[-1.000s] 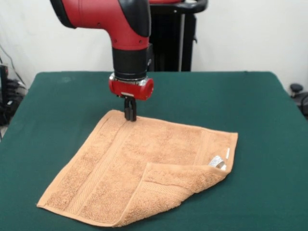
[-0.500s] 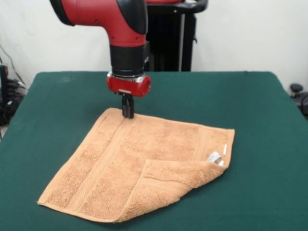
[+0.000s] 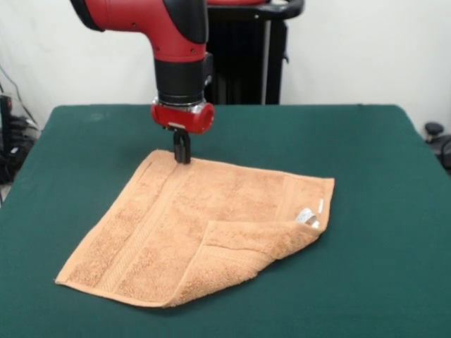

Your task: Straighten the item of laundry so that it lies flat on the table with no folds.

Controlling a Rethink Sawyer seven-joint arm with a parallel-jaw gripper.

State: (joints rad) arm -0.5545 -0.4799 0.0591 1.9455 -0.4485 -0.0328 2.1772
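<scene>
The item of laundry is an orange-tan towel spread on the green table. Its near right corner is folded back over itself, and a small white label peeks out by the right edge. My gripper stands at the towel's far edge, close to the far left corner, and is shut on that edge. The rest of the cloth lies mostly flat, with woven bands running along its left side.
A black stand rises behind the table against a white wall. Dark cables and gear sit off the table's left side, and a dark object lies off its right side.
My gripper has moved left and away from the camera while holding the towel's far edge. The whole towel has slid that way, its right corner pulled in from the right.
</scene>
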